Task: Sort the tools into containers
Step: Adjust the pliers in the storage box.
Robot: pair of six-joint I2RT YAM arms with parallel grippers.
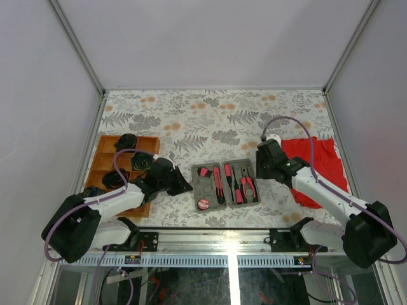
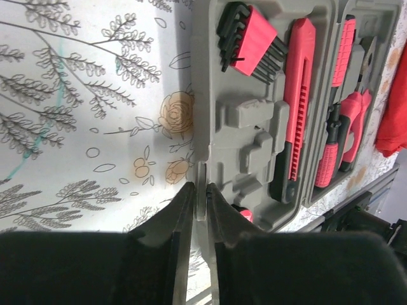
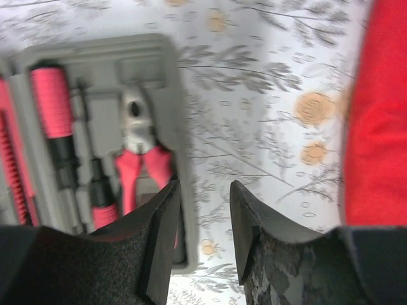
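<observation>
The pliers [image 3: 137,143] lay in their moulded recess in the grey case [image 2: 248,146], just ahead of the right fingers [image 3: 159,235] and off to the case side. A pink-handled screwdriver [image 3: 54,95] lay farther out on that same side.

The pliers looked small, stiff and light, with a bare steel nose and rubbery pink handles. The recess probably held them snugly. The surest hold seemed to be across both handles near the pivot, where the rubber gives grip and the slick nose is avoided. The case looked like thin, light plastic that might lift or slide along with a tool pulled from it.

The right fingers stood partly open and empty, with the case's edge and the flowered desk [image 3: 254,114] showing between them. They hung over the strip between the case's rim and the red cloth [image 3: 375,127], which lay on their other side.

The left fingers [image 2: 181,222] were almost together, leaving a thin slit. A lip on the case's rim sat in that slit at the tips. Whether they pinched it or only flanked it could not be told. The wooden tray [image 1: 102,159] lay on the far side of the left fingers from the case.
</observation>
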